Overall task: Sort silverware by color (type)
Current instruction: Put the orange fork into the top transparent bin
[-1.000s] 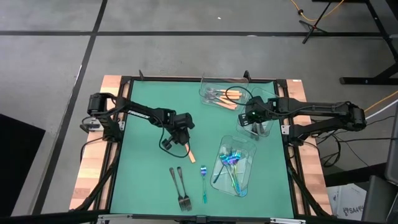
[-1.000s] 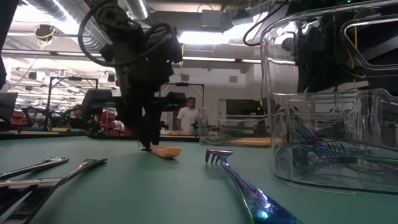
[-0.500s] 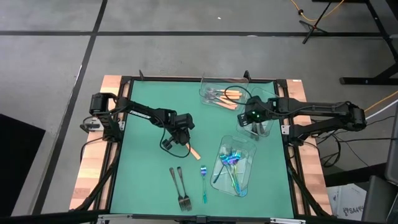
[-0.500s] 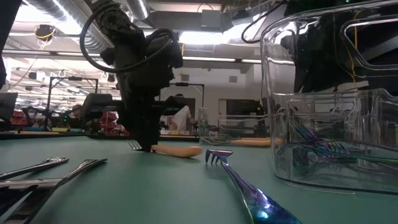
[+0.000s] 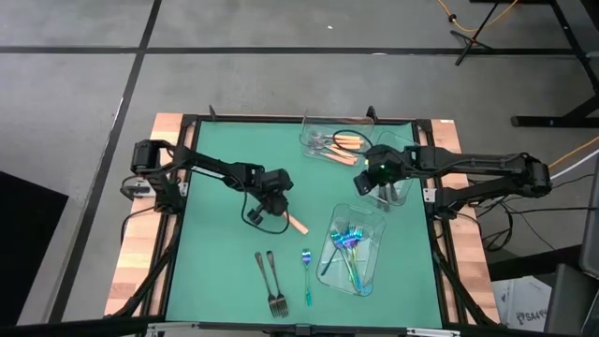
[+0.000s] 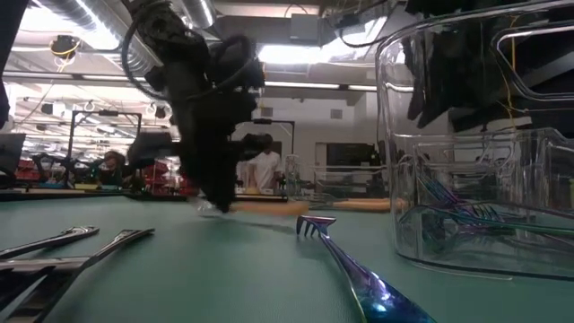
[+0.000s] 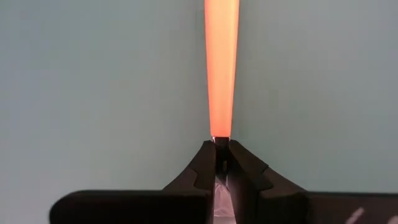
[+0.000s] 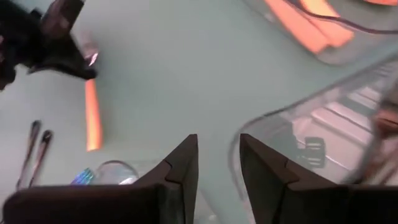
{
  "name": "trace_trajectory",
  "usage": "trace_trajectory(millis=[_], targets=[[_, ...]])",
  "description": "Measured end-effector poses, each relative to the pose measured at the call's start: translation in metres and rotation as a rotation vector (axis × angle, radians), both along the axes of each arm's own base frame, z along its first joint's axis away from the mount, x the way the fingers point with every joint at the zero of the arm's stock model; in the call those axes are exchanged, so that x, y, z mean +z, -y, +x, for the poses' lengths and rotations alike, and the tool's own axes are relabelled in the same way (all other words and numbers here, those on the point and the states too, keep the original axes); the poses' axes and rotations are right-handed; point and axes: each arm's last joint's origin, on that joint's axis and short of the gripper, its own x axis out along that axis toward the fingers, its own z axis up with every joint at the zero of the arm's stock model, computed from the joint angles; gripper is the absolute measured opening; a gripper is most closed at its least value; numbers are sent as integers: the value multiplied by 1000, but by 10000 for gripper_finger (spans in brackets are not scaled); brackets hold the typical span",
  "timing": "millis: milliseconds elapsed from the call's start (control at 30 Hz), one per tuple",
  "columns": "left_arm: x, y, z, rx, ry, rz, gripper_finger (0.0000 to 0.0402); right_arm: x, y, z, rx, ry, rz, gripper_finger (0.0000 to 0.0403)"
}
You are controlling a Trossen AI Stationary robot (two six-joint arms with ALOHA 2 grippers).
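Centre-left of high frame: my left claw [image 5: 273,207] pinched tight on neck of orange-handled fork [image 5: 296,223], handle low over green table [image 5: 215,271]. Upper right: my right claw [image 5: 370,181] parted, holding nothing, beside clear tray [image 5: 398,195].

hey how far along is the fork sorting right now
Mostly done, by the look of it. Orange-handled forks lie in the far clear tray and blue-teal forks fill the near tray. In hand: the left gripper is shut on an orange-handled fork at mid-table. Left: two dark forks and one blue-teal fork on the mat. The right gripper is moving, open.
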Motion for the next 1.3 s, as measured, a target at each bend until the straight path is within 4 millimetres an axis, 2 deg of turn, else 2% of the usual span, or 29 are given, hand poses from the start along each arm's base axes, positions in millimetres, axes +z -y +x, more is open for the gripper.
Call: trace_trajectory(millis=[300,433,733,933,1100,1300], targets=[[28,-3,6,109,173,48,15,9,1,11,36,145,-13,107],[35,-3,11,143,250,90,14,14,2,16,37,222,-26,107],[53,4,27,114,488,206,14,19,3,31,71,353,-11,107],[61,11,32,61,573,373,14,11,1,43,159,364,93,107],[63,15,32,45,575,490,14,-1,0,59,208,372,184,107],[63,16,32,53,562,546,14,-19,0,72,266,334,265,107]])
